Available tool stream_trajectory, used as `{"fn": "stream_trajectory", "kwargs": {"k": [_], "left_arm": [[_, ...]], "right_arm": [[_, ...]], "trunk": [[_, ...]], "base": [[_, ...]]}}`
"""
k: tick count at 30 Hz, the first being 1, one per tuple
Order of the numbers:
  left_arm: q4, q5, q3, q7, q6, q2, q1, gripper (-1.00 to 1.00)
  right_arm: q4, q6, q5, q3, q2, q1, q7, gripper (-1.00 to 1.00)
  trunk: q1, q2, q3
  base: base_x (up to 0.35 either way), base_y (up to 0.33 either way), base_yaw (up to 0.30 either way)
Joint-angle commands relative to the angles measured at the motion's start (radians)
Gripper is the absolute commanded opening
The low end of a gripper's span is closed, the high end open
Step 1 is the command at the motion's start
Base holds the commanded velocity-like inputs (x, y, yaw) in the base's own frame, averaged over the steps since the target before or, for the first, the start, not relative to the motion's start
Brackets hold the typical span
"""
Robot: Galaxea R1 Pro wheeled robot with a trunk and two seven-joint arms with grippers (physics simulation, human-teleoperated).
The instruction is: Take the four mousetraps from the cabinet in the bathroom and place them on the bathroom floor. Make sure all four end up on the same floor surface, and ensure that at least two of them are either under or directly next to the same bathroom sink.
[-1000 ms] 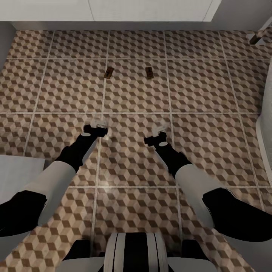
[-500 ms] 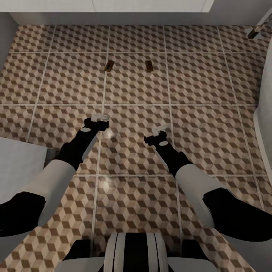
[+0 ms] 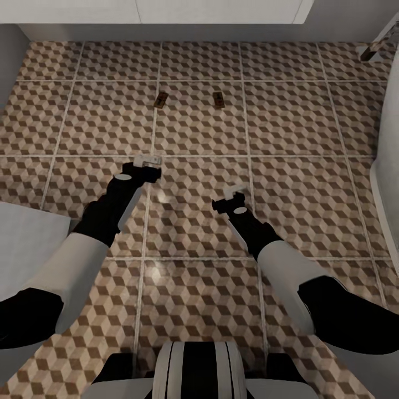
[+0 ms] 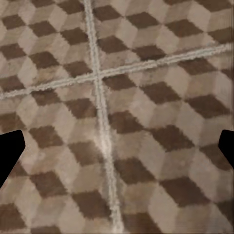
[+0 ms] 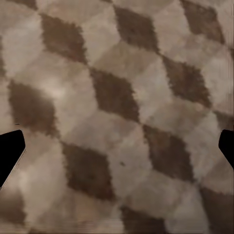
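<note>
Two mousetraps lie flat on the cube-patterned bathroom floor (image 3: 293, 122), one at the left (image 3: 160, 100) and one at the right (image 3: 218, 100), about a tile's width apart and near the white unit at the far wall. My left gripper (image 3: 147, 160) hangs over a grout line, roughly one tile nearer to me than the left trap. Over the tile beside it is my right gripper (image 3: 235, 192). Both wrist views look straight down at bare tile, with the left gripper (image 4: 117, 151) and right gripper (image 5: 117, 151) open and holding nothing. The cabinet is in view at the far wall.
A white unit (image 3: 166, 10) runs along the far wall. A curved white fixture (image 3: 388, 166) borders the right side, and a pale flat surface (image 3: 22, 244) juts in at the left. A small brown-and-white object (image 3: 376, 49) sits in the far right corner.
My left arm has stretched forward, carrying its gripper farther from me toward the traps. The right gripper has barely moved. The view itself shifted slightly.
</note>
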Motion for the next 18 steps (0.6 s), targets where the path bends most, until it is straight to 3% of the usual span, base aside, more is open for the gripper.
{"fn": "stream_trajectory", "kwargs": {"k": [1, 18], "left_arm": [[-0.008, 0.009, -0.005, 0.009, 0.008, 0.002, 0.0, 1.0], [-0.036, 0.007, -0.005, 0.009, 0.027, 0.004, 0.02, 1.0]], "right_arm": [[-0.001, 0.009, 0.01, 0.005, 0.0, 0.0, -0.005, 1.0], [0.0, -0.001, 0.01, 0.007, -0.003, 0.0, -0.003, 1.0]], "trunk": [[0.0, 0.0, 0.003], [-0.008, 0.004, 0.069]], "base": [[0.0, 0.0, 0.0], [0.0, 0.0, 0.0]]}}
